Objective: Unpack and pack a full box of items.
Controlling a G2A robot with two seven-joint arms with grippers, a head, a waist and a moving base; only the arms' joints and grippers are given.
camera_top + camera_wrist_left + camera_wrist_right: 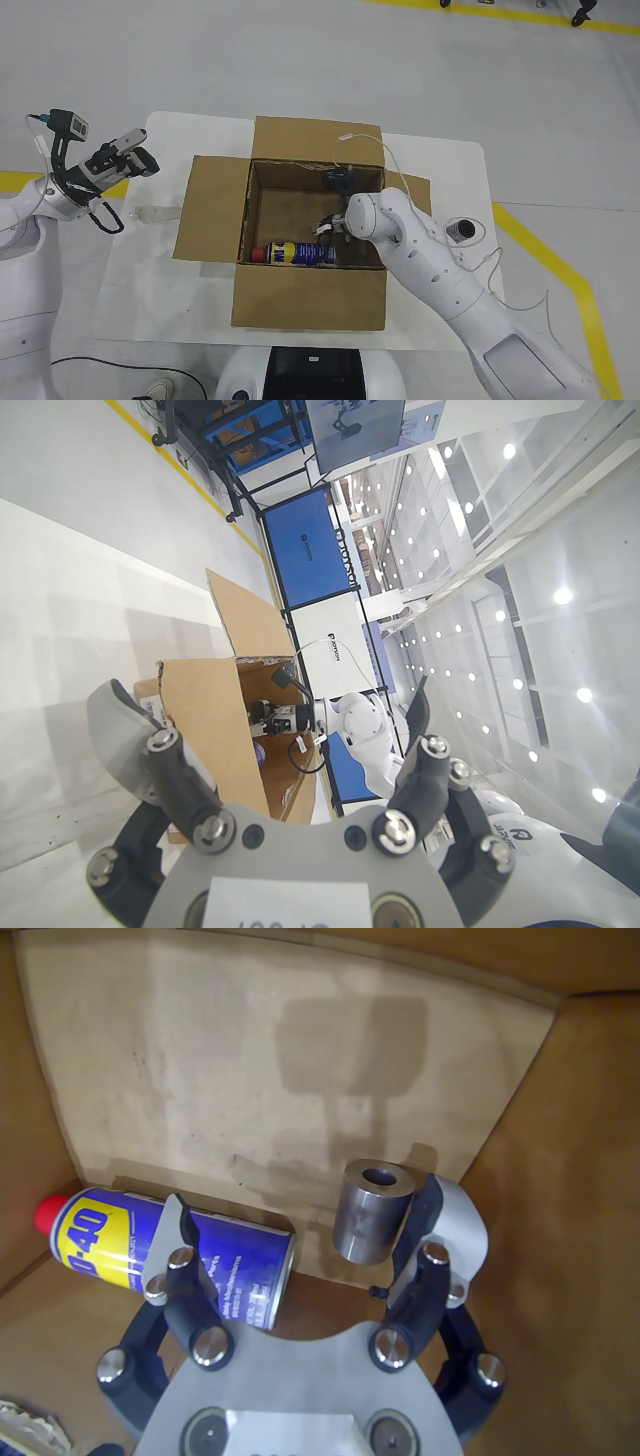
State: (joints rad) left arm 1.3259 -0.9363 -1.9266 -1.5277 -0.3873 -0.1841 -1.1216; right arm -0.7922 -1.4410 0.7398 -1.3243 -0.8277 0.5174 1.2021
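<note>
Down inside the open cardboard box (pixel 310 295), along the wall nearest the robot: a blue-and-yellow spray can (pixel 295 253), lying on its side, red cap toward the robot's left. Just past its flat base, with a narrow gap between them, a short grey metal cylinder (pixel 372 1213) with a hole bored through its middle, holed end turned toward the right wrist camera. Seems to stand on end near the box's right-hand side; hard to say for sure.

Low in the box, over both items: the right hand (pixel 330 228), spread wide, released, grasping nothing. Straddles the gap between can and cylinder. One of its fingers (pixel 425 1215) close against the cylinder's side, touching or just beside, cannot tell which. The other crosses in front of the can's body in the wrist view, contact unclear. Comes in over the box's right wall.

Box flaps folded outward around the opening. Sits near the middle of the white tabletop (pixel 440 300).

On the tabletop just right of the box, beside the right flap: a small round dark object (pixel 462 231). On the other side, near the left flap: a faint see-through item (pixel 150 213), too indistinct to identify.

Well apart from the box, raised near the tabletop's far left corner: the left hand (pixel 130 160), likewise spread open and holding nothing, turned toward the box.
</note>
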